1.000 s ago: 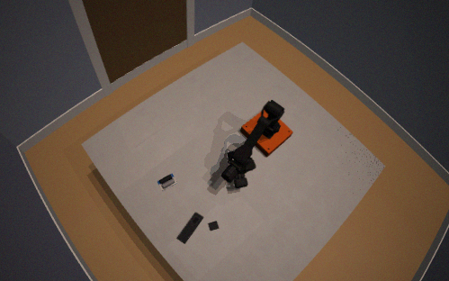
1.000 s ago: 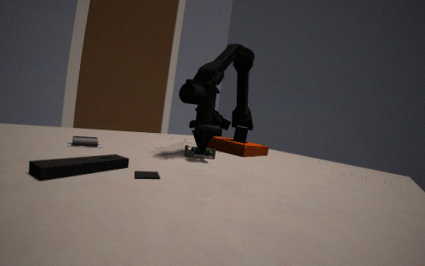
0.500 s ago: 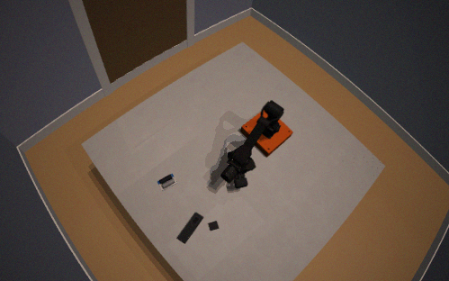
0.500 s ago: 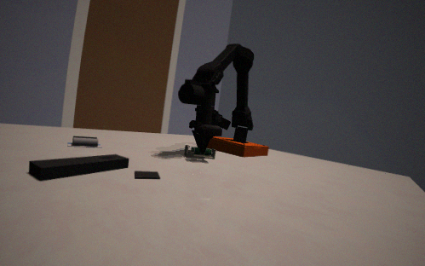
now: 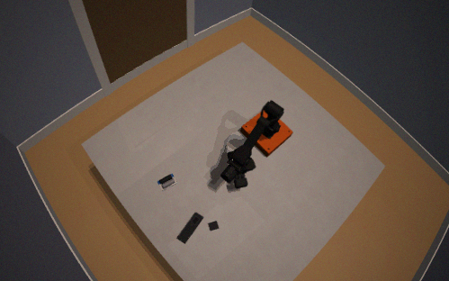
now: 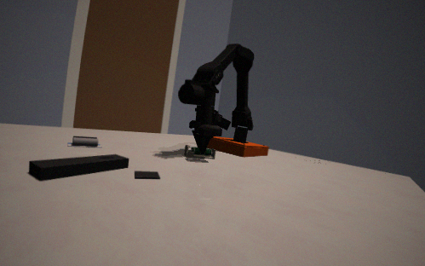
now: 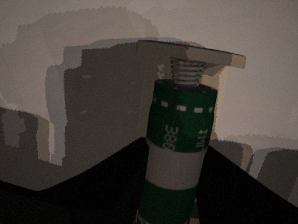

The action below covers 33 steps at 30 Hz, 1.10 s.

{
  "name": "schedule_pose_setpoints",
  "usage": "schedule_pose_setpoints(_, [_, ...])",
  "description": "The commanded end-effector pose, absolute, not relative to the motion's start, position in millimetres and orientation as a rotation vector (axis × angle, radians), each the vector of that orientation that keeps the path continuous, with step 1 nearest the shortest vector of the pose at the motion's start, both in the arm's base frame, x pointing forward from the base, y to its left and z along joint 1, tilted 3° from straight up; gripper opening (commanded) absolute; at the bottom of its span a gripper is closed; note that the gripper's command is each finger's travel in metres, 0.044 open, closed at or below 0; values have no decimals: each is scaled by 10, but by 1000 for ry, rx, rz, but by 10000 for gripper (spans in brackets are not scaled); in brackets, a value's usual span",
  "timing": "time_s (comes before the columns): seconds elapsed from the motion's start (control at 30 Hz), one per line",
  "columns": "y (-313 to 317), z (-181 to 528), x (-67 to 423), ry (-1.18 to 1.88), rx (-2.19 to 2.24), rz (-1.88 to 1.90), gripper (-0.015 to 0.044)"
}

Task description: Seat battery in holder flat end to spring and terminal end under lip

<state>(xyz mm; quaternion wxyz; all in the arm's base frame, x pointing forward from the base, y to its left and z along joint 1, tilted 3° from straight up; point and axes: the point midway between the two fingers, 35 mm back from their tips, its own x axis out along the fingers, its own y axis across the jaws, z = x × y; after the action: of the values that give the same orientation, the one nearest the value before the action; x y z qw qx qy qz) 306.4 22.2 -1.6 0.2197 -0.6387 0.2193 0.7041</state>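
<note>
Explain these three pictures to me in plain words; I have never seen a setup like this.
The black machine is a jointed robot arm bolted to an orange base plate on a pale table. One picture looks down from above, one from the side at table height, and one from a camera on the arm's wrist. The gripper, the arm's two-fingered pincer, is shut on a green-and-white battery, holding it low over a small holder; the wrist view shows a spring at the battery's far end. Elsewhere on the table lie a long black bar, a small black square and a second battery in a holder.
</note>
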Motion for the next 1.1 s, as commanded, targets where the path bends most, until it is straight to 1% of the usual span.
schedule_pose_setpoints(0.0, [238,-33,3038,597,-1754,1963,76])
schedule_pose_setpoints(0.43, [239,-33,3037,598,-1758,1960,76])
schedule_pose_setpoints(1.07, [139,-38,3176,593,-1761,1954,76])
